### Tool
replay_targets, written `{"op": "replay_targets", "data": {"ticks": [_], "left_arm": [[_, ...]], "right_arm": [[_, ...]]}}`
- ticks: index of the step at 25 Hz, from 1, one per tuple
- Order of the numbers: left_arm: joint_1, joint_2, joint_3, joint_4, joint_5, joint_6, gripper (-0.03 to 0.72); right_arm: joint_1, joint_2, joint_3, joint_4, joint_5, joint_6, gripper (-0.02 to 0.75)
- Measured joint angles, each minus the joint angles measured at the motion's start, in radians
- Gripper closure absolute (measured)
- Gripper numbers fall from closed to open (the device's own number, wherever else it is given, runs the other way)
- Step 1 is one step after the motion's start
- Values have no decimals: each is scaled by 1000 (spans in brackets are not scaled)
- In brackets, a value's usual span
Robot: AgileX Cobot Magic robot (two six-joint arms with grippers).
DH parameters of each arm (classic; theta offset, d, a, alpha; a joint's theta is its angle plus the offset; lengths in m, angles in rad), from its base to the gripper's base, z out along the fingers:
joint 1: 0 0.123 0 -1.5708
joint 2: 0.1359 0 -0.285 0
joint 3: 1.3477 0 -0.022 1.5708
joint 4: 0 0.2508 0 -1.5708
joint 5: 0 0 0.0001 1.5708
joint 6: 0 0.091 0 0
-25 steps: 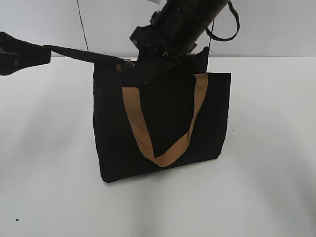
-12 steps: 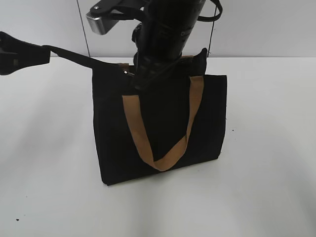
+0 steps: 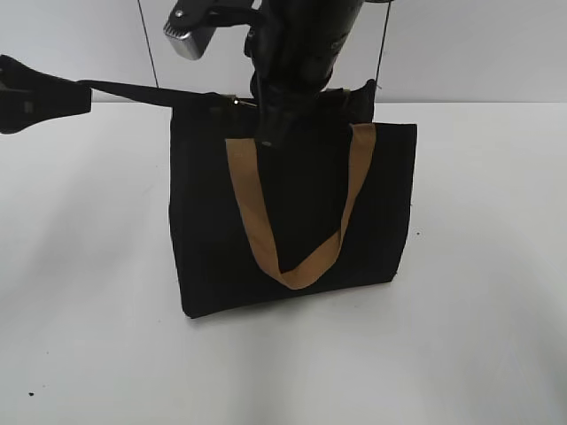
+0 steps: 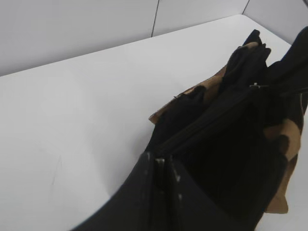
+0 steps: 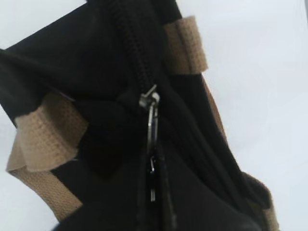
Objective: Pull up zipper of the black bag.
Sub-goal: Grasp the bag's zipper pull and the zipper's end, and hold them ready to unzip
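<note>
Two grippers are working the black bag (image 3: 292, 221), which is standing upright at the centre of the white table (image 3: 478, 354). The left gripper (image 4: 161, 166), reaching in from 9 o'clock in the exterior view, is clamping the end of a black strip stretching from the bag's top corner with its jaws closed on the black fabric. The right gripper (image 5: 153, 192), coming down from 12 o'clock, is pinching the zipper (image 5: 150, 113) with its jaws narrow on the silver pull tab.

For a clean pull, the left gripper should be holding the top edge taut while the right one is drawing the tab straight along the track, in line with the teeth, probably avoiding any sideways twist.

The bag is showing tan handles (image 3: 297, 266) drooping over its front. How much of the track is closed cannot be told.
</note>
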Motion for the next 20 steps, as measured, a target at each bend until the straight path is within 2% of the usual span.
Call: {"op": "replay_targets", "data": {"ticks": [5,14,20], "left_arm": [[-1,0,0,-1,69,0,656],[-3,2,0,-1,76,0,656],[-5,3,0,-1,72,0,656]], "right_arm": [[2,-2,0,-43,7,-21,745],[2,-15,0,-51,42,-42,745],[-46,-22,0,-48,86,-42,745]]}}
